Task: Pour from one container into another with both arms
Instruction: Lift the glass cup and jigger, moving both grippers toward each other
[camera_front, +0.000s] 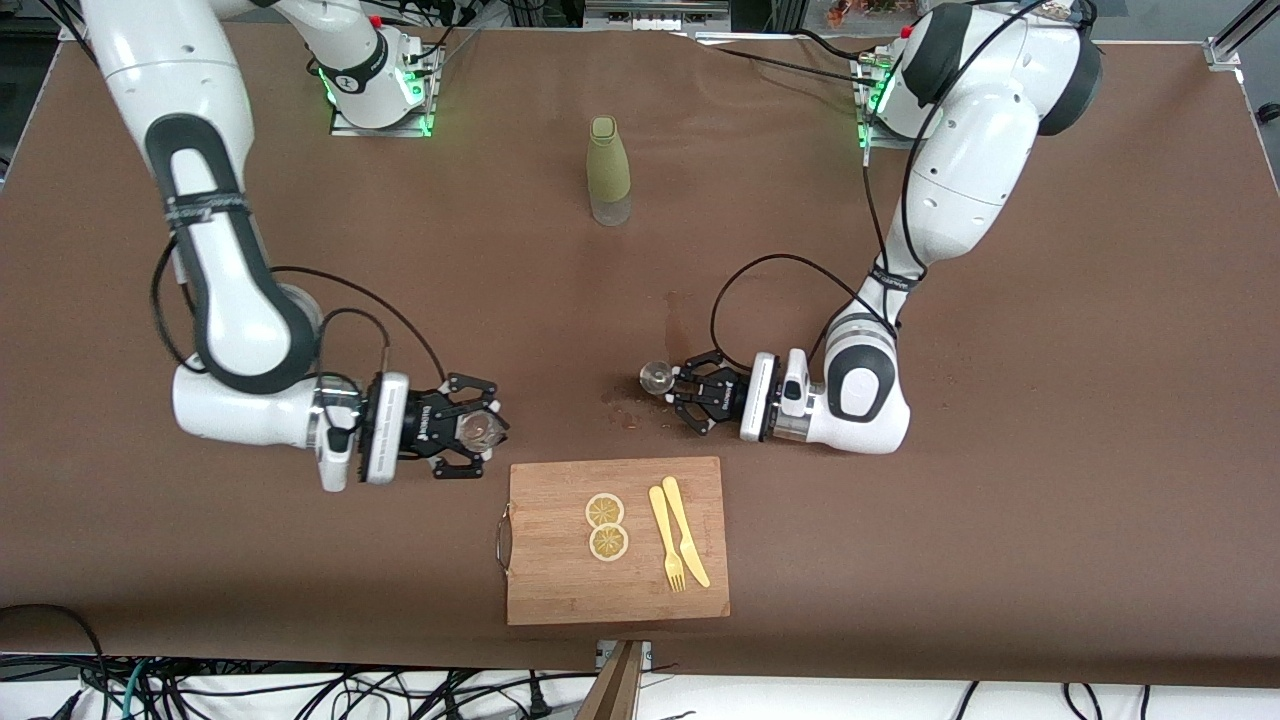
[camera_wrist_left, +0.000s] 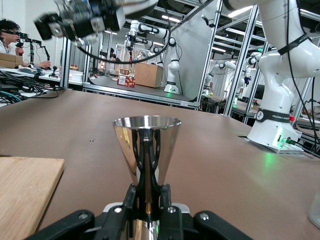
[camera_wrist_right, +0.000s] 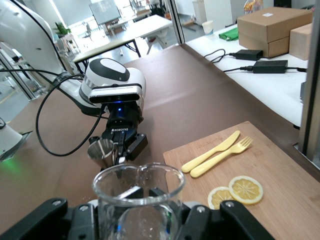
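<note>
Left pincer (camera_front: 683, 392): low over the bench (camera_front: 1000, 500), near the middle, fingers closed on the waist of a metal jigger (camera_front: 656, 377); jigger held upright per left wrist view.
Jigger: polished steel, double cone, narrow waist, open rim up (camera_wrist_left: 147, 145); mirror surface reflects the fingers.
Right pincer (camera_front: 487, 430): well above the bench toward the right arm's end, fingers closed around a clear glass (camera_front: 480, 430).
Glass: transparent, round thin rim, looks empty (camera_wrist_right: 137, 200).
Gap between pincers: open brown bench, a few dark stains (camera_front: 625, 400) near the jigger.
Bottle (camera_front: 608, 170): stands alone between the two arm bases, farther from the front camera than both pincers; olive green sleeve, clear base, capped; bare bench all around it.
Cutting board (camera_front: 617, 540): wood, rectangular, metal handle at the right arm's end; nearer the front camera than both pincers, close to the bench's front edge.
Lemon slices (camera_front: 606, 526): two, round, touching, on the board.
Fork (camera_front: 667, 550) and knife (camera_front: 686, 530): pale yellow plastic, side by side on the board, beside the slices.
Bench: brown matte cover, wide free room at both ends.
Writing: "FRANKA EMIKA" on the arm base (camera_wrist_left: 275, 116) in left wrist view; pincer label in right wrist view too small to read surely.
</note>
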